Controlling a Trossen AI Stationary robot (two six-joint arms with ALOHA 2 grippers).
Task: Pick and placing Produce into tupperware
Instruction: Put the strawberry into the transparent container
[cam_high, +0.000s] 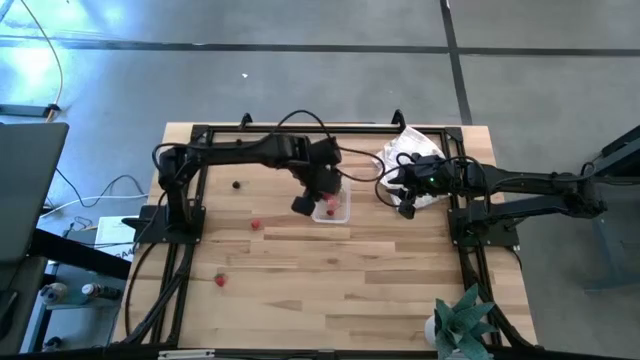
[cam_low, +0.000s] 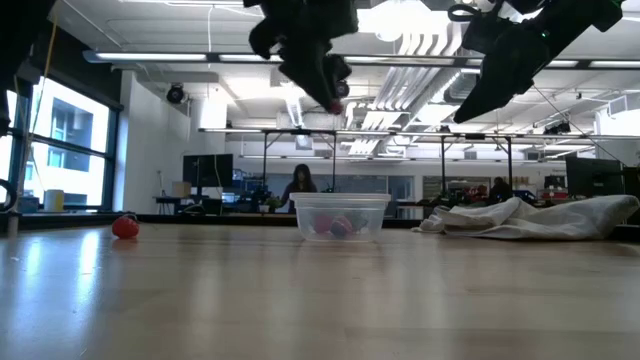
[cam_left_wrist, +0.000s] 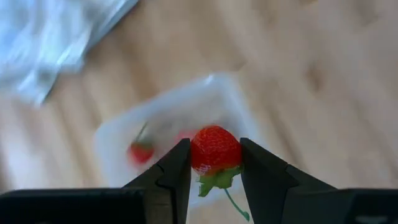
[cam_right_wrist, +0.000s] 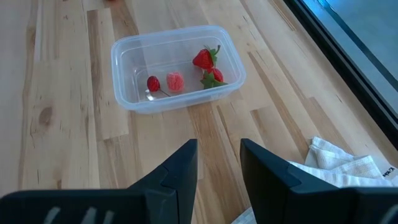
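Observation:
The clear tupperware (cam_right_wrist: 177, 65) stands on the wooden table with three red pieces and one pink piece inside (cam_right_wrist: 175, 81). My left gripper (cam_left_wrist: 214, 163) hovers high over the tub (cam_high: 332, 207) and is shut on a red strawberry (cam_left_wrist: 214, 149). In the low view the gripper (cam_low: 335, 95) hangs well above the tub (cam_low: 340, 215). My right gripper (cam_right_wrist: 217, 168) waits open to the tub's right, above the white cloth (cam_high: 410, 160), touching nothing. Loose on the table lie two red pieces (cam_high: 256, 225) (cam_high: 220, 280) and a dark one (cam_high: 236, 184). My left gripper pinches the strawberry's red body (cam_left_wrist: 214, 146) between its two fingers (cam_left_wrist: 177, 171), one on each side, coming from above and pointing down. The berry is lifted clear over the tub; its green leaves and thin stem (cam_left_wrist: 233, 202) stick out between the fingers.
The crumpled white cloth (cam_low: 530, 218) lies at the table's far right, close to the tub. A black frame (cam_high: 200, 130) borders the table. A green plant-like object (cam_high: 465, 320) sits at the near right corner. Bare wood spreads across the near half (cam_high: 330, 280).

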